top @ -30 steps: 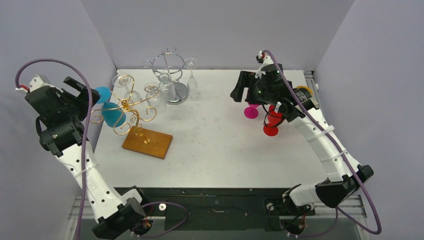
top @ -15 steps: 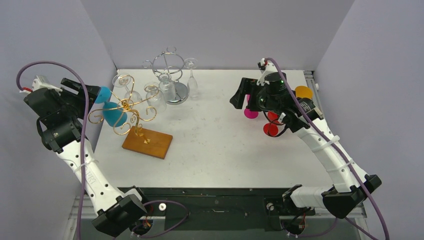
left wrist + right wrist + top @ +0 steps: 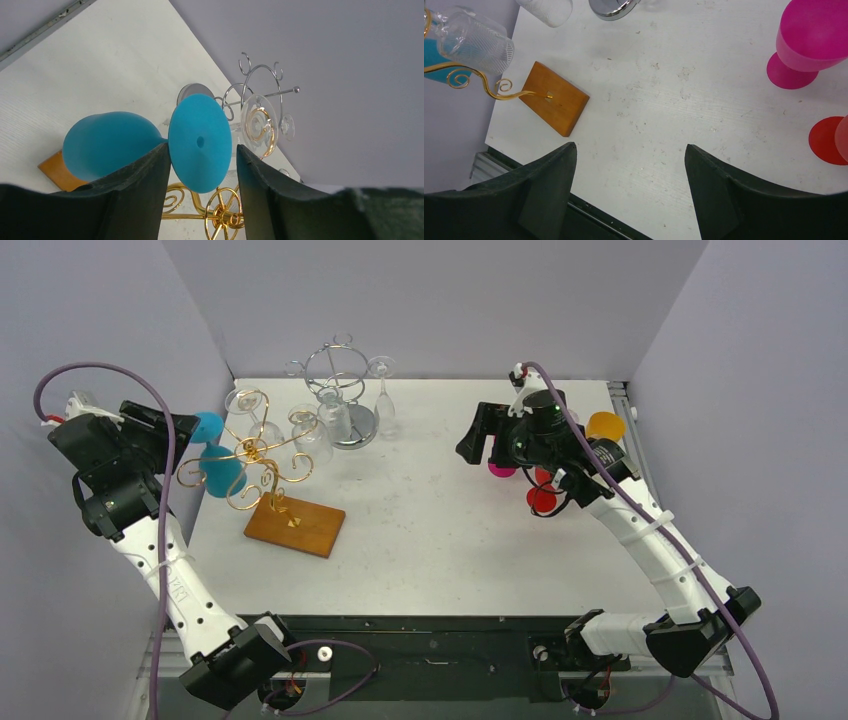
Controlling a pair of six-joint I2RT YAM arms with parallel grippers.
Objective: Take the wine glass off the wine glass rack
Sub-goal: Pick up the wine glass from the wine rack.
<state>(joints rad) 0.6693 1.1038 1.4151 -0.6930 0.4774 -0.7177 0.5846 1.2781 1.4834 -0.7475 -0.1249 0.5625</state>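
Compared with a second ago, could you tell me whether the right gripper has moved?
Yes. The right gripper has shifted toward the near side, away from the table's back edge, uncovering the orange glass.

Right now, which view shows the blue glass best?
Left wrist: the blue glass fills mid-frame, foot facing the camera between the fingers, bowl behind. The top view shows it small, at the gold rack by the left gripper. The right wrist catches only a blue sliver behind a clear glass.

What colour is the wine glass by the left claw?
The wine glass is turquoise blue, clearest in the left wrist view.
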